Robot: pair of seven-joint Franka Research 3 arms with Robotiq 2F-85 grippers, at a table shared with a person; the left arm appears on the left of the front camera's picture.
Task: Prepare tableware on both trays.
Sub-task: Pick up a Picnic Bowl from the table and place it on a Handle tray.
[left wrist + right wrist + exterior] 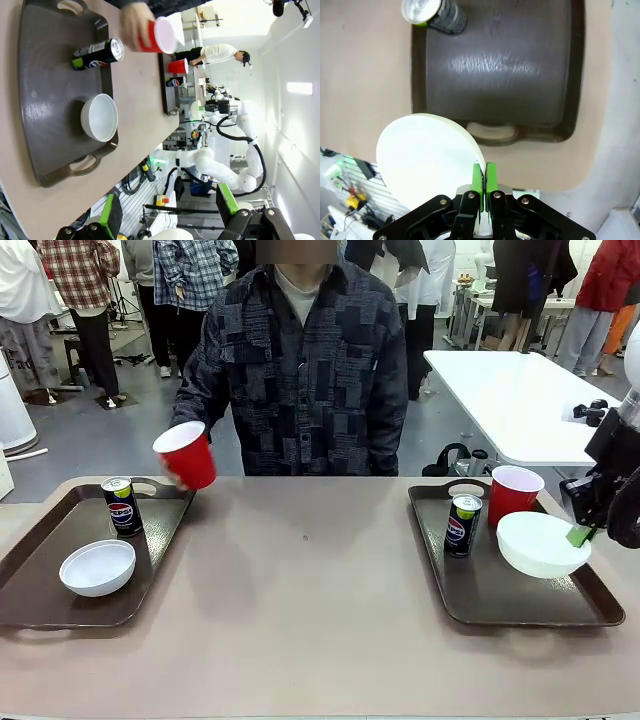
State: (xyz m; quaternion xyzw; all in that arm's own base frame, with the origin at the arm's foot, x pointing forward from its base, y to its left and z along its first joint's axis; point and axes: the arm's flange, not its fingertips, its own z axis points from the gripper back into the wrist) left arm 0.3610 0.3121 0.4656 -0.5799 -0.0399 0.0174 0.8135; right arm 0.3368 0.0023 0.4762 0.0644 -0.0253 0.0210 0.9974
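Front view gives the count: two trays, two cans, two bowls, two cups. On the left tray [40,590] a can [122,506] stands upright near the far rim, and a bowl [97,567] sits mouth-up nearer the robot. The right tray [520,602] carries its own upright can [462,525] and, just beside it at the far end, a cup [513,496] standing mouth-up. The second bowl [542,543] hangs above that tray's right side, mouth-up and tilted a little, with the right gripper [583,533] clamped on its rim; the right wrist view shows the green pads [479,181] pressed together on the bowl's edge [427,157], with the tray [500,70] and can top [422,11] below. The other cup [187,454] is in the person's hand [172,478], over the far right corner of the left tray, tipped so its mouth faces up and toward the picture's left. Both trays lie with their long axis running from the robot's side toward the person. In the left wrist view the left gripper [167,212] has its fingers [107,216] spread wide apart, holding nothing, well back from the tray.
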